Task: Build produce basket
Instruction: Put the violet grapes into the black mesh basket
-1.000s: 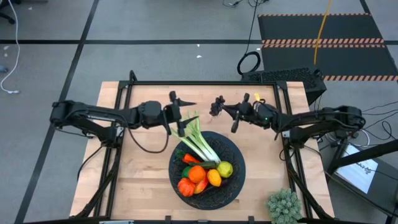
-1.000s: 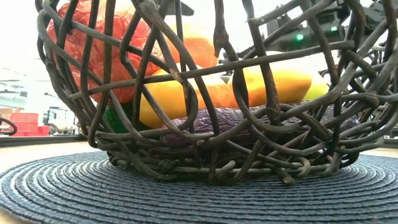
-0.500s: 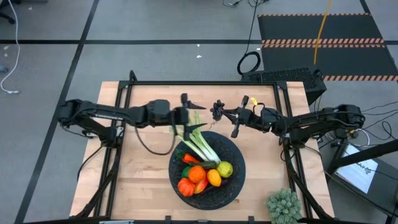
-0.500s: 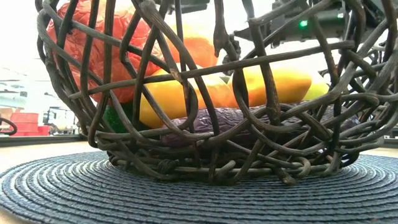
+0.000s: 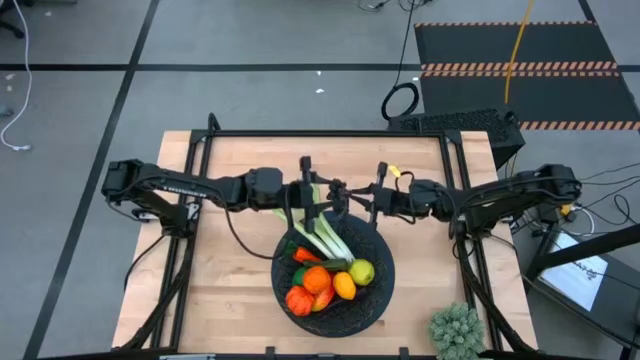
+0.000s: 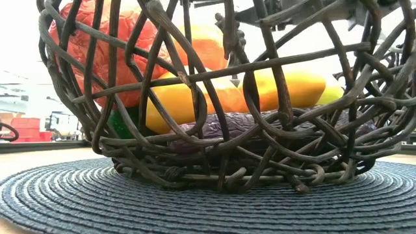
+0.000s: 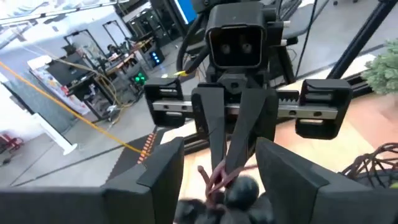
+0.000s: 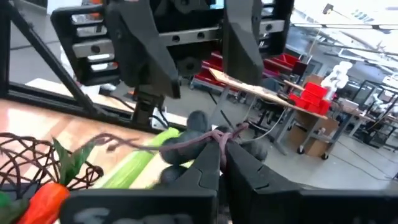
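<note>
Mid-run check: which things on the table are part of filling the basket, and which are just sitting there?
Part of the job:
- basket
- leek
- carrot
- oranges
- lemon
- eggplant
- dark grapes, pinched by the right tool
- left tool, straddling the grapes

Lying about:
- spiky pale-green clump
- round woven mat

text: none legible | labels: none | numbers: none | signs: none readable in any view
</note>
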Action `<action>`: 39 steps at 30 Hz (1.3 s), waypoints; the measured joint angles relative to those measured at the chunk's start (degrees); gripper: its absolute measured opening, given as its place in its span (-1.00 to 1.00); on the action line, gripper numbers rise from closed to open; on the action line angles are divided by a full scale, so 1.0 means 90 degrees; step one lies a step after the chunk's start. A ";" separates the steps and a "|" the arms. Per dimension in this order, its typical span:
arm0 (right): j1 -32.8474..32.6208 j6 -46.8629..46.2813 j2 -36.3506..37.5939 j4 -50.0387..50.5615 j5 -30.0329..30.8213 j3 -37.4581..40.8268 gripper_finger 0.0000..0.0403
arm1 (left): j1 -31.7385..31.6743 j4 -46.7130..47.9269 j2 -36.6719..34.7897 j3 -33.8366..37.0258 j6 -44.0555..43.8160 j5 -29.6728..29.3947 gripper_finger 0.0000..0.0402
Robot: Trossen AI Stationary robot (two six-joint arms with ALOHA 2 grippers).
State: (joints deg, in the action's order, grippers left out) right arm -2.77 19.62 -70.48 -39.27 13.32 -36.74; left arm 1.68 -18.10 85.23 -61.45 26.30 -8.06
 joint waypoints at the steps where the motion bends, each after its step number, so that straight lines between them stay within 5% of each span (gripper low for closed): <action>1: -0.0014 0.0039 -0.0057 0.0004 -0.0005 -0.0033 -0.99 | 0.0015 0.0037 0.0000 0.0000 0.0025 -0.0001 -0.01; 14: -0.0285 0.0543 -0.0502 0.0075 0.0048 -0.0389 -0.98 | -0.0216 0.0805 -0.0012 0.0002 -0.0211 0.0367 -0.05; 33: -0.0314 0.0608 -0.0484 -0.0023 0.0059 -0.0420 -0.91 | -0.0195 0.1051 -0.0007 0.0007 0.0091 0.0411 -0.93; 39: -0.0325 0.0563 -0.0427 -0.0016 0.0076 -0.0418 -0.63 | -0.0188 0.1019 -0.0010 0.0015 0.0099 0.0450 -0.91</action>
State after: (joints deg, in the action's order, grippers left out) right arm -5.69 24.69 -74.33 -39.41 14.00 -40.50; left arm -0.01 -8.93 85.14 -61.32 27.19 -4.01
